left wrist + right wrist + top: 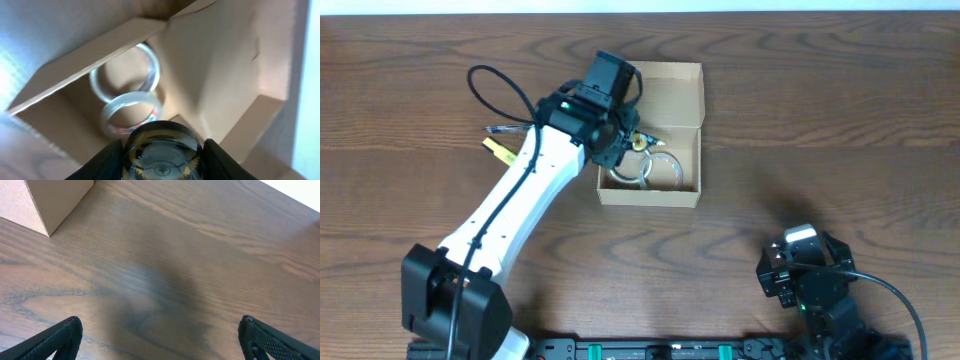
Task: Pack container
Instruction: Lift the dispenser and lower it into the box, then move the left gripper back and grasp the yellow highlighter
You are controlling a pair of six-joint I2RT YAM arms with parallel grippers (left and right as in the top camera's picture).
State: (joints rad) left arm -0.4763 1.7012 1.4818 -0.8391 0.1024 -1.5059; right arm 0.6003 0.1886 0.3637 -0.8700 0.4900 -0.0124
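1. The container (650, 194), a plain tan cardboard box, sits on the wooden tabletop (820, 130) a little left of centre. Its flap lid is folded open on the far side.
2. The left arm reaches in from the near left, and the left end effector (626, 140) hangs over the left part of the open container.
3. In the left wrist view, the left end effector (164, 161) is closed on a held correction tape dispenser. This dispenser is round and glossy with a dark core, and it sits between the two black fingers (107, 162).
4. Beyond the held dispenser, two clear tape rolls lie inside the container (220, 75). The nearer roll (131, 101) overlaps the farther roll (155, 70), which is partly hidden behind a cardboard edge.
5. The right end effector (790, 270) is at the near right, well apart from the container. In its own wrist view it (162, 340) is spread wide above bare tabletop (175, 280) with nothing between the fingers. A corner of the container (45, 200) shows at the upper left.
6. A small yellow object (500, 150) lies on the tabletop, left of the left arm.
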